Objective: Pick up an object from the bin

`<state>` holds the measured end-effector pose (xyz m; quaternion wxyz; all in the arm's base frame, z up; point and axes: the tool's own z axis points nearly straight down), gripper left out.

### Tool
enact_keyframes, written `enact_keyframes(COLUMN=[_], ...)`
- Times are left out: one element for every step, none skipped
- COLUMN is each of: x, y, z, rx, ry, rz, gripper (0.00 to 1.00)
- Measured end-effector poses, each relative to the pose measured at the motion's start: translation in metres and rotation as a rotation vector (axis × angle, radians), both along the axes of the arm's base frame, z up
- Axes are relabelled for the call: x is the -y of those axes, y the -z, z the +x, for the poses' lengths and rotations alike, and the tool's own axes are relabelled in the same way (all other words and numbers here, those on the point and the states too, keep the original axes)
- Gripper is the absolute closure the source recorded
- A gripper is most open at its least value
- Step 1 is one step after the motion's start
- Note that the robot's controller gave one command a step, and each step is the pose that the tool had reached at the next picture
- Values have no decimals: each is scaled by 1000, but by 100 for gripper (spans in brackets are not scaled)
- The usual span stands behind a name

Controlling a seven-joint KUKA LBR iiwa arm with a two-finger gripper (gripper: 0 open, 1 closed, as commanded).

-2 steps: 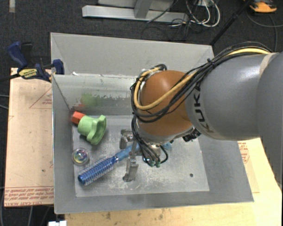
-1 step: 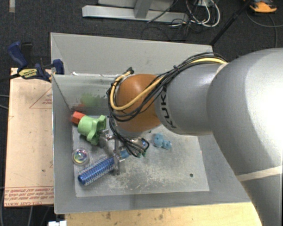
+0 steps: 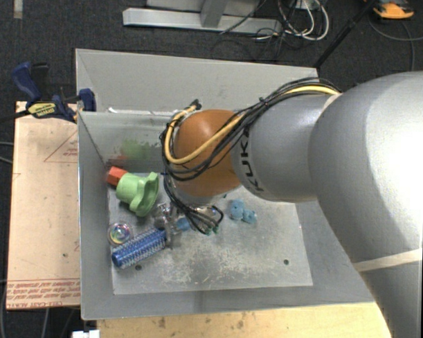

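Note:
My gripper (image 3: 170, 217) is low in the bin's left half, mostly hidden under the arm's orange cover. Its tip is just above the right end of a blue bristly roller (image 3: 139, 247) that lies slanted on the bin floor. A green cup-shaped thing (image 3: 139, 191) lies on its side just left of the gripper. A small shiny clear ball (image 3: 119, 232) rests beside the roller's left end. Nothing can be seen held.
A small red-orange block (image 3: 116, 175) sits against the left wall behind the green cup. A light blue little figure (image 3: 242, 214) lies to the right of the gripper. The arm and its cables cover the back of the bin.

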<state>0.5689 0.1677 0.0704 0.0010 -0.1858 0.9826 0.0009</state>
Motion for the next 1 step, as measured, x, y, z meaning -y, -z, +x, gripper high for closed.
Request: enact_keyframes(x=[-3], y=[-140], z=[-6], rx=[8], ry=[-43], rz=[1], gripper=[100])
